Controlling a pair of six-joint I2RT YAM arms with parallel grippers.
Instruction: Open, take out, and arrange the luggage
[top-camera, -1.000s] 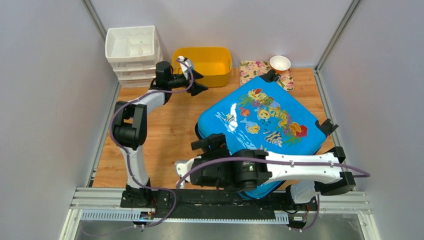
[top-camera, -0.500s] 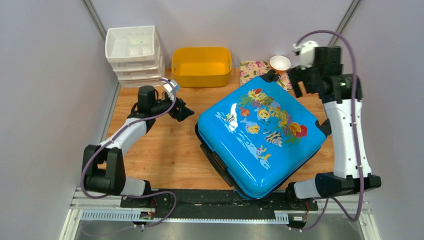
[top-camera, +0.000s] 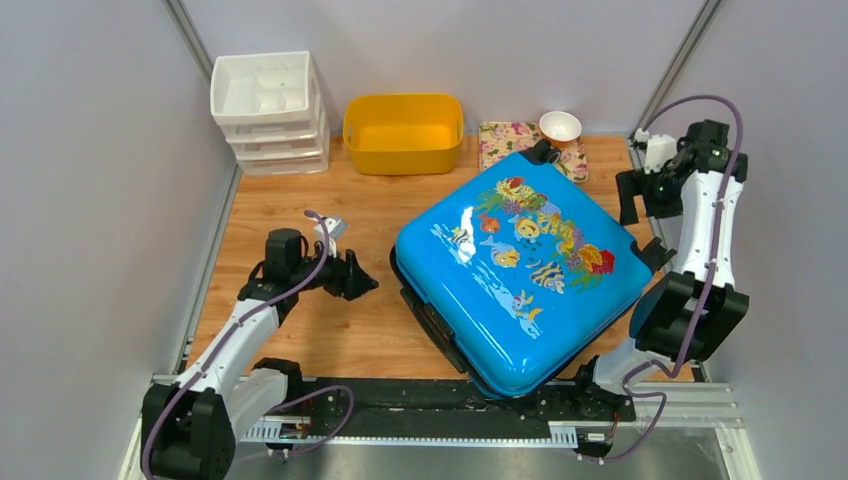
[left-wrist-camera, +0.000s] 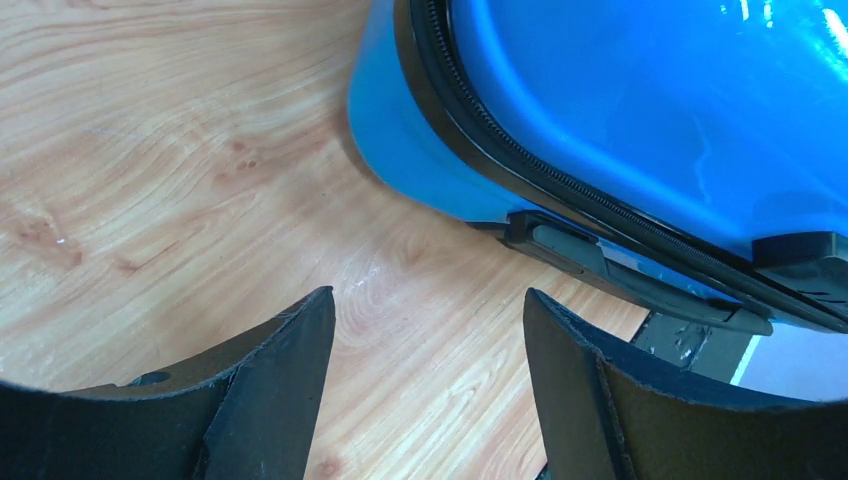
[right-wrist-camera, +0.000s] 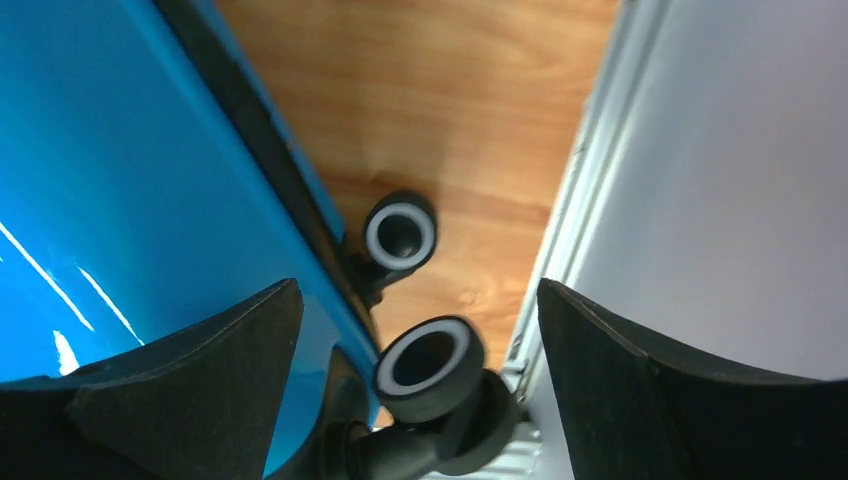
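Note:
The luggage (top-camera: 520, 270), a glossy blue hard-shell case with fish print, lies shut and flat, turned diagonally on the wooden table. My left gripper (top-camera: 362, 280) is low at its left corner, just short of the shell. In the left wrist view the left gripper (left-wrist-camera: 428, 300) is open over bare wood, with the luggage (left-wrist-camera: 640, 110), its zipper seam and a dark side handle (left-wrist-camera: 620, 270) ahead. My right gripper (top-camera: 640, 200) hangs at the case's right edge. The right gripper (right-wrist-camera: 417, 290) is open, its fingers either side of two black wheels (right-wrist-camera: 430, 365) beside the blue shell (right-wrist-camera: 120, 180).
Along the back stand a white drawer unit (top-camera: 265, 105), a yellow tub (top-camera: 403, 130), a floral tray (top-camera: 505, 140) and a small bowl (top-camera: 560, 126). The grey wall and its metal frame (right-wrist-camera: 600, 180) sit close to the right of the wheels.
My left gripper came back from the yellow tub down to the luggage's left corner. My right arm swung from across the front, past the far corner, to the right side by the wheels.

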